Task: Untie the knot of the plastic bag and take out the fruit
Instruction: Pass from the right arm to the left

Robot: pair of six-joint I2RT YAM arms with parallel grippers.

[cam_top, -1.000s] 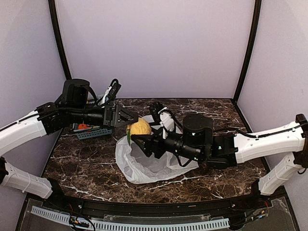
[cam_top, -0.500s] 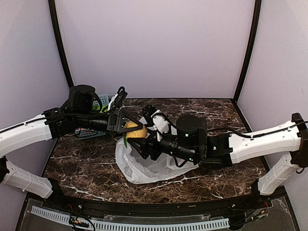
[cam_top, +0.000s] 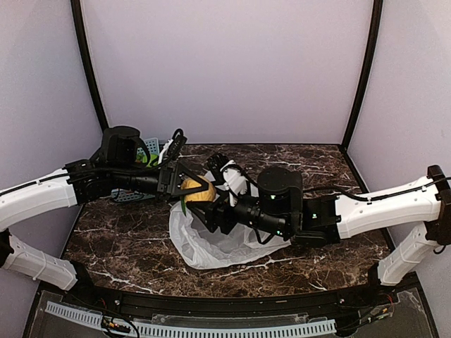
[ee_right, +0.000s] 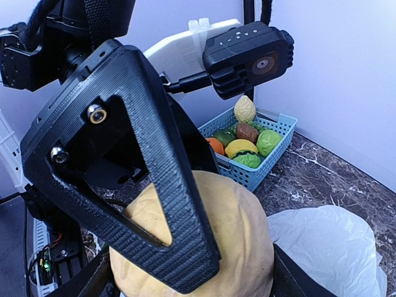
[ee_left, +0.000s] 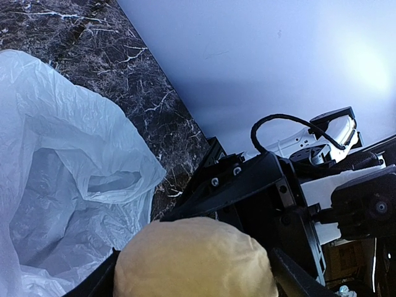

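Top external view: right gripper (cam_top: 204,203) clamps the tan-yellow fruit (cam_top: 197,189) at the plastic bag's (cam_top: 204,246) 11 o'clock; left gripper (cam_top: 192,184) straddles it, grip unclear.

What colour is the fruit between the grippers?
The fruit is tan-yellow; it shows best in the right wrist view.

Left arm (cam_top: 35,197) and right arm (cam_top: 387,204): white shells, black joints and wrists. Fingers (ee_right: 154,185) are black ribbed plastic triangles with silver screws (ee_right: 96,114). Black cable (ee_left: 278,120) loops at the wrist; black camera (ee_right: 250,59) on a white bracket.
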